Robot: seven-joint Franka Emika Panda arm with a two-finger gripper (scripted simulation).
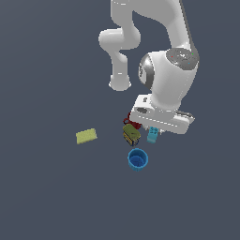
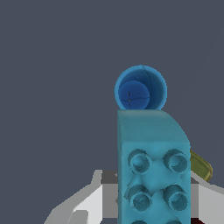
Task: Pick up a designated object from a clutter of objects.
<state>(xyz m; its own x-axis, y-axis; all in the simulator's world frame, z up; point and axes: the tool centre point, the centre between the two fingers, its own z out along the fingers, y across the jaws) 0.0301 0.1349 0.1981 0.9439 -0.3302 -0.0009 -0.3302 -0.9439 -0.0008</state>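
Grey floor, clutter under arm. Your gripper [image 2: 153,205] looks pinched on brick [image 2: 153,166]; lift straight up, w/o nudging can [image 1: 131,133] on exterior view's left.

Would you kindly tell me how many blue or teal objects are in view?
2: the round blue cup stands alone on the floor; the teal brick sits just under the gripper. Others may hide beneath the arm.

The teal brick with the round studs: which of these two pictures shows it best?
The wrist view. There the teal brick fills the foreground, close enough to count four whole studs, with the gripper's fingers on either side of it. In the exterior view the teal brick is only a small patch, partly tucked under the robot's hand.
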